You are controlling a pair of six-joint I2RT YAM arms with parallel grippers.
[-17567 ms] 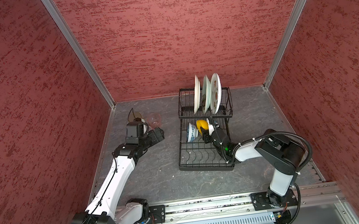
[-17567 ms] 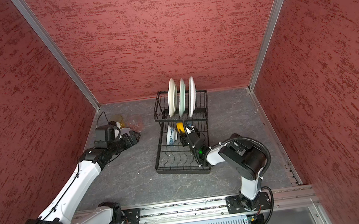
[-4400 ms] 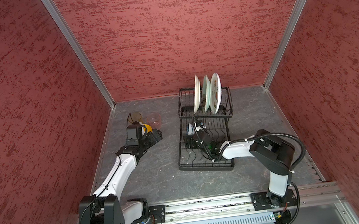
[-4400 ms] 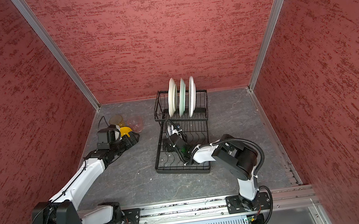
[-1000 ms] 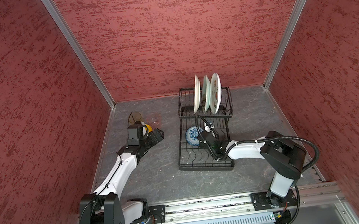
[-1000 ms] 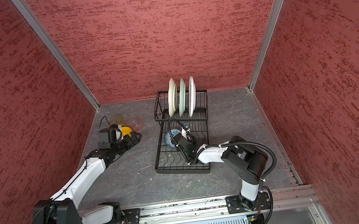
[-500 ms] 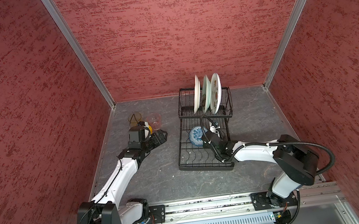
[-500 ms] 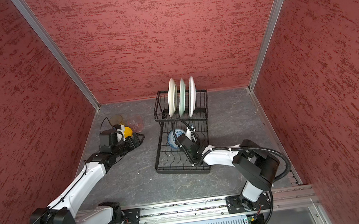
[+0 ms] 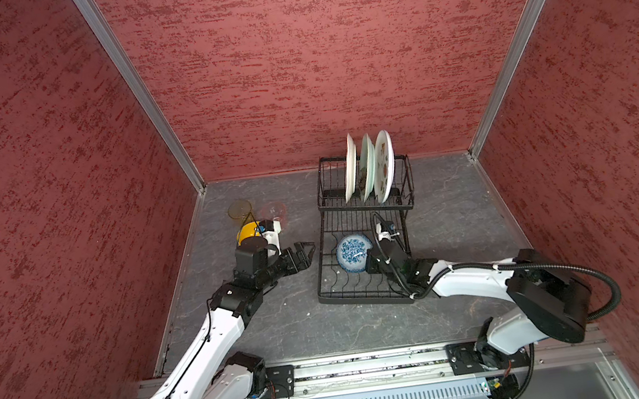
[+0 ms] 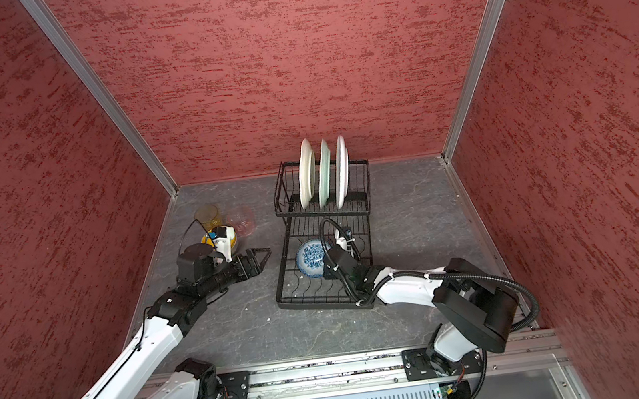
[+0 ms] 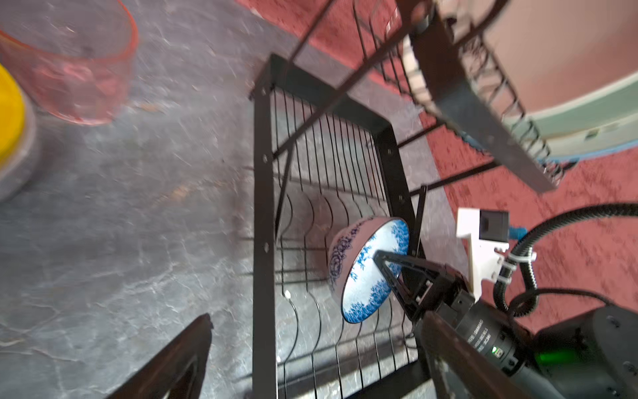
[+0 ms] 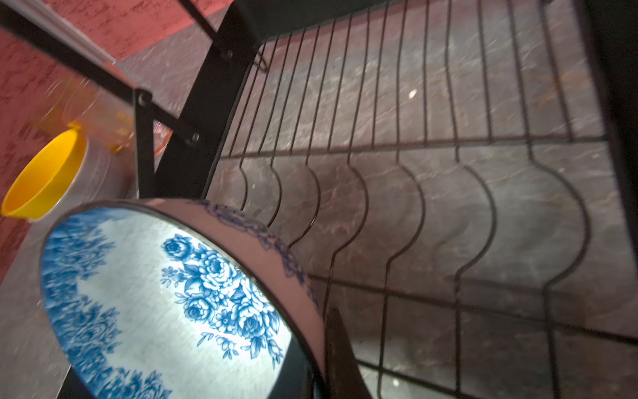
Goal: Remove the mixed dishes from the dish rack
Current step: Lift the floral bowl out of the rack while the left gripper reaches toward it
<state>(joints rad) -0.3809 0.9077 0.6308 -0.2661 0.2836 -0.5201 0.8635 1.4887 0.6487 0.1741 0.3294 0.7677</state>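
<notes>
While 3 plates point(image 9: 368, 169) stand in the dish rack point(image 9: 365, 301), the right end effector point(image 9: 367, 259) pinches the blue-white bowl point(image 9: 352, 251) over its front tier; left end effector point(image 9: 302, 253) spread, empty; yellow bowl point(image 9: 246, 232), 2 glasses point(image 9: 239, 210) on the desk point(image 9: 458, 211).

No legible text or labels.

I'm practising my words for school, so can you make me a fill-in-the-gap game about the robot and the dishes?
1. The right hand is shut on the rim of the bowl with ___ flowers.
2. ___ plates stand upright in the back tier of the dish rack.
3. The left hand is wide ___ and holds nothing.
4. The amber glass and the pink glass stand on the ___, outside the rack.

Missing words: blue; three; open; table.
</notes>
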